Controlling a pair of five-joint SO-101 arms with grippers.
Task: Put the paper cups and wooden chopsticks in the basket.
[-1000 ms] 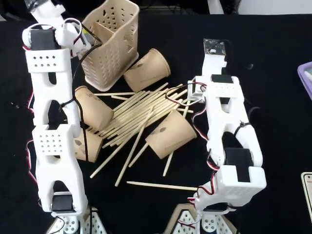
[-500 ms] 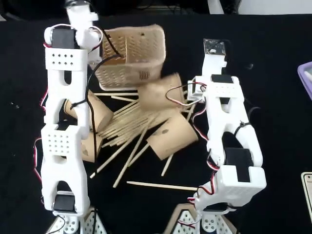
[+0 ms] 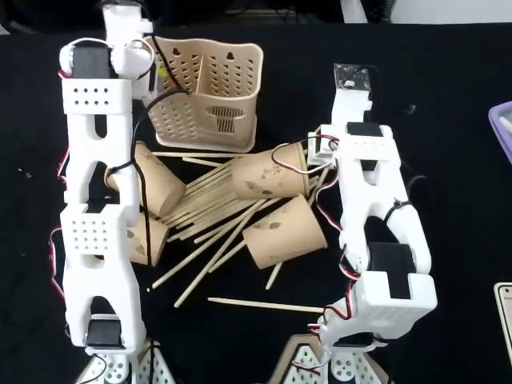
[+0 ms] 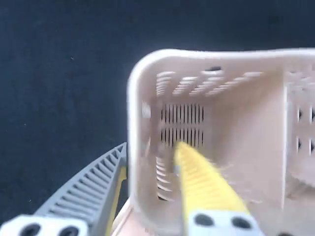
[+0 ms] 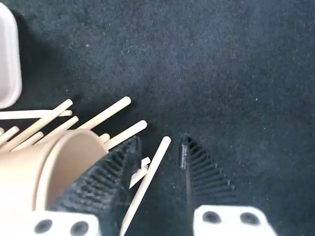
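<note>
The basket sits at the far side of the table, mouth up, and I cannot tell whether it stands flat or tipped. Inside it are slotted walls and a divider. The left claw is opening at the basket's wall: its yellow finger is inside and its grey finger outside, the wall between them but not pinched.

In front of the basket, four paper cups lie on their sides. One cup is just beside the right arm's wrist, and another lies just below it. A third lies against the left arm. The fourth is partly hidden under that arm. The wooden chopsticks fan out in a heap between and under the cups, touching them. A lone chopstick lies apart, nearer the arm bases.

The right claw hangs low over the table, its jaws a narrow gap apart and holding nothing. One chopstick lies in that gap, and a cup's rim is just beside one finger.

The table is covered in black cloth. A purple object shows at its right edge.
</note>
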